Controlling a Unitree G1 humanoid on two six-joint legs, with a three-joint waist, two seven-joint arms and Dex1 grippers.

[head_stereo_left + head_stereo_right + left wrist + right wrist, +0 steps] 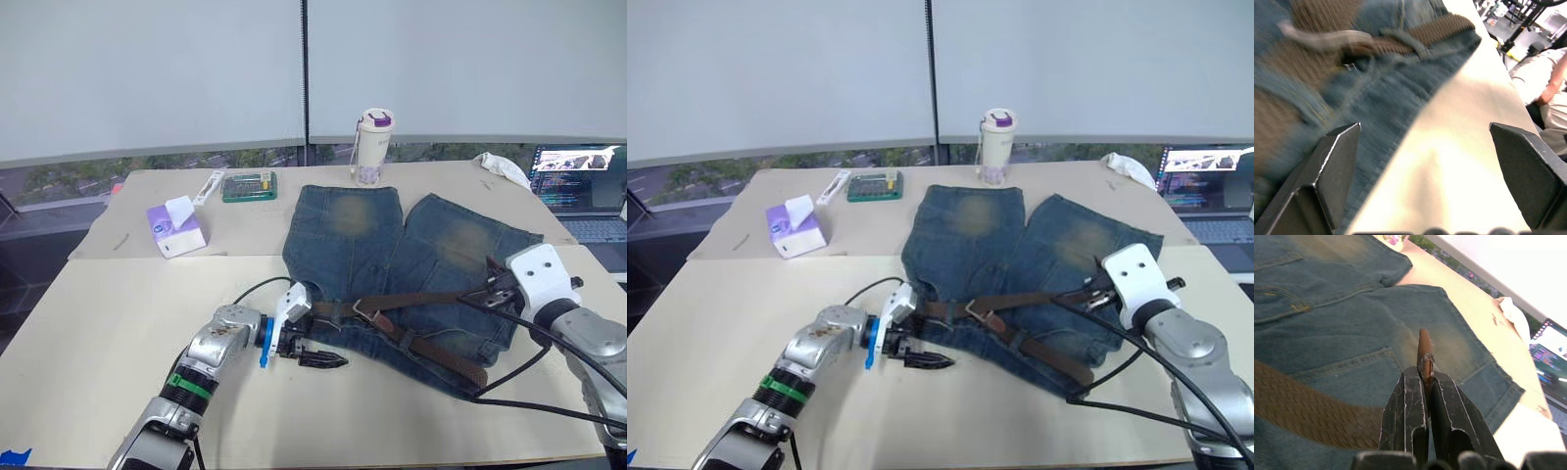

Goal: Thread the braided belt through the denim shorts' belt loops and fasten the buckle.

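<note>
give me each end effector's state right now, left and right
Left end effector: open, holding nothing, beside the denim shorts waistband.
Right end effector: closed on the tapered tip of the braided belt.

The right end effector [1085, 291] pinches the braided belt [1019, 304] over the denim shorts [965, 245].

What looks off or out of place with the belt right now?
The belt lies doubled back across the shorts in a loose V rather than straight along the waistband. Its tapered end is pinched in the right gripper, and the buckle is unfastened.
</note>
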